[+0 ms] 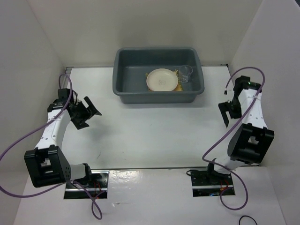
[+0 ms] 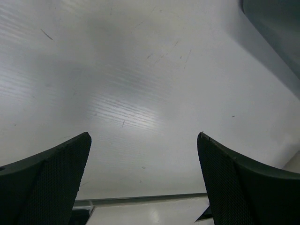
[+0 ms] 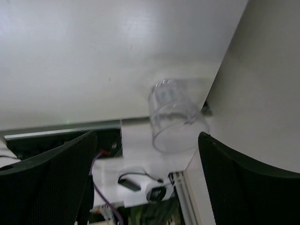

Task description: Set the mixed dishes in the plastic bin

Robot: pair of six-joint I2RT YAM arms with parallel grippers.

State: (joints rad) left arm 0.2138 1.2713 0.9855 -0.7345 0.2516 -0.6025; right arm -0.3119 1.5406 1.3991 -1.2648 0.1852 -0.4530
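- At the table's far middle sits the bin (image 1: 154,97); inside it the cream plate (image 1: 162,79) lies on the yellow mat (image 1: 178,86), of which only edges show.
- Just right of the plate, in the bin's right end, a clear cup (image 1: 186,72) stands upright.
- A second cup (image 3: 176,117) is out on the table (image 1: 150,136) by the right wall (image 3: 262,84), blurred.
- The right gripper (image 3: 146,136) hangs near that cup, fingers spread wide, nothing between them.
- The left gripper (image 1: 90,114) hovers over the table's left side, well apart from the bin, likewise wide and empty.
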